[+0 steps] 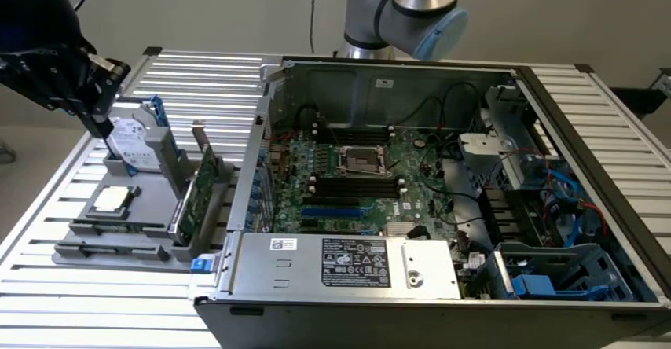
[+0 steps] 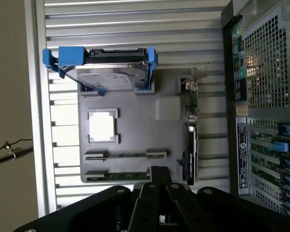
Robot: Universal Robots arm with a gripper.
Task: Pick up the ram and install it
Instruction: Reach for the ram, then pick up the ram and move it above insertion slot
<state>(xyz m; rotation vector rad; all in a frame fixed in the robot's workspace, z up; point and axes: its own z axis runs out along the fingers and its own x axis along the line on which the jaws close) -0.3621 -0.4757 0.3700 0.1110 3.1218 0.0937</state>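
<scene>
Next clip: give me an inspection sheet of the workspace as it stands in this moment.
Surface: slatted metal table carrying a grey parts tray and an open computer case.
Job's things: ram lying in its tray holder, not picked up.
Clutter: hard drive, processor and expansion card on the tray.
Grippers: gripper shut, nothing seen in it, above the tray.
Cables: blue, red and black wires inside the case.
Surroundings: plain wall, another robot arm behind the case.

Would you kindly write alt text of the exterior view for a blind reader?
A shut black gripper hangs over a grey parts tray at the exterior view's left, beside a hard drive in a blue caddy; the ram lies at the tray's near edge. An open computer case stands at the exterior view's right.
</scene>
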